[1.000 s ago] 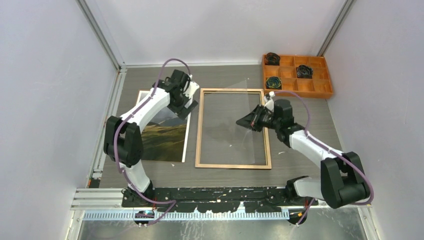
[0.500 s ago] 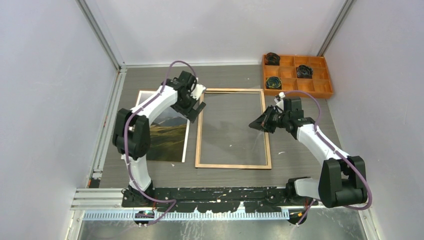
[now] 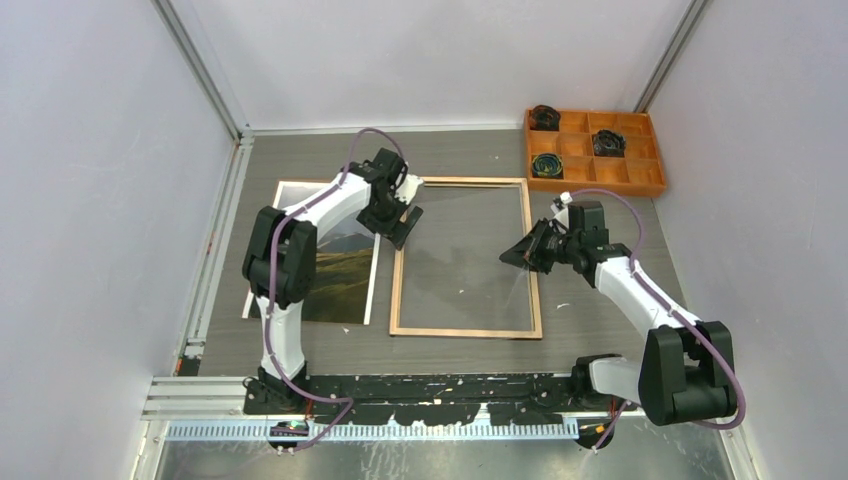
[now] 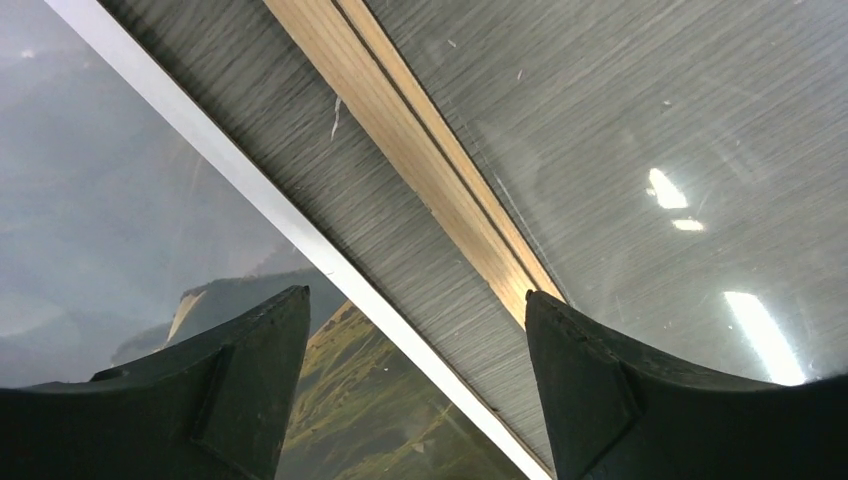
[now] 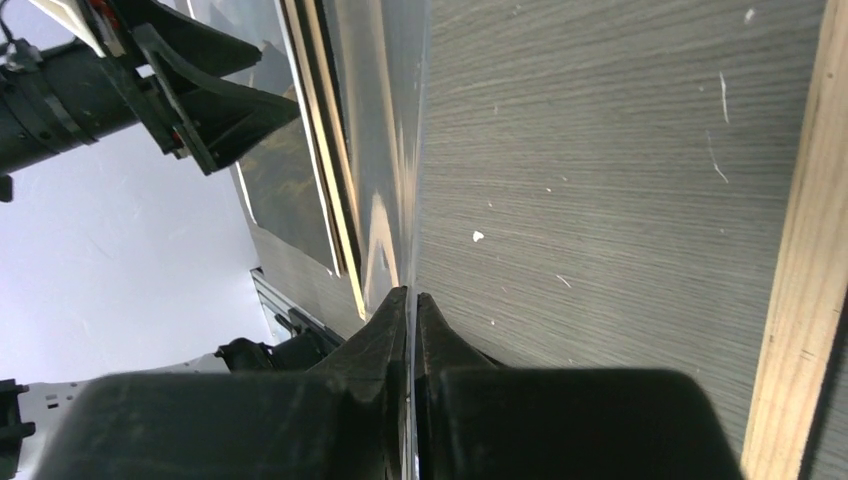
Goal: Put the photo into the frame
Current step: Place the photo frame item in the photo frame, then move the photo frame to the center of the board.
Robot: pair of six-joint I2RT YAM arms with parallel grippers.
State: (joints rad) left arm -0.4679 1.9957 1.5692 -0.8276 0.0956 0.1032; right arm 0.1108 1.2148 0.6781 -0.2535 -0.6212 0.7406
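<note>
The frame (image 3: 396,290) lies back-up at the table's middle, its wood rails showing. The photo (image 3: 330,275) lies flat just left of it. My left gripper (image 3: 402,216) is open and empty, low over the gap between the photo's white border and the frame's left rail; in the left wrist view (image 4: 415,330) the photo (image 4: 120,200) and the rail (image 4: 400,110) pass between the fingers. My right gripper (image 3: 515,255) is shut on the right edge of the clear pane (image 3: 470,225), holding it tilted over the frame. The right wrist view shows the gripper (image 5: 411,295) pinching the pane (image 5: 385,120) edge-on.
An orange compartment tray (image 3: 640,178) with dark coils stands at the back right. White walls close in both sides and the back. A metal rail (image 3: 215,250) runs along the table's left edge. The frame's right rail (image 5: 800,250) lies beside my right gripper.
My left gripper has moved right, from over the photo's top to the frame's left rail. My right gripper has drawn right and slightly down with the pane, which now lies lower.
</note>
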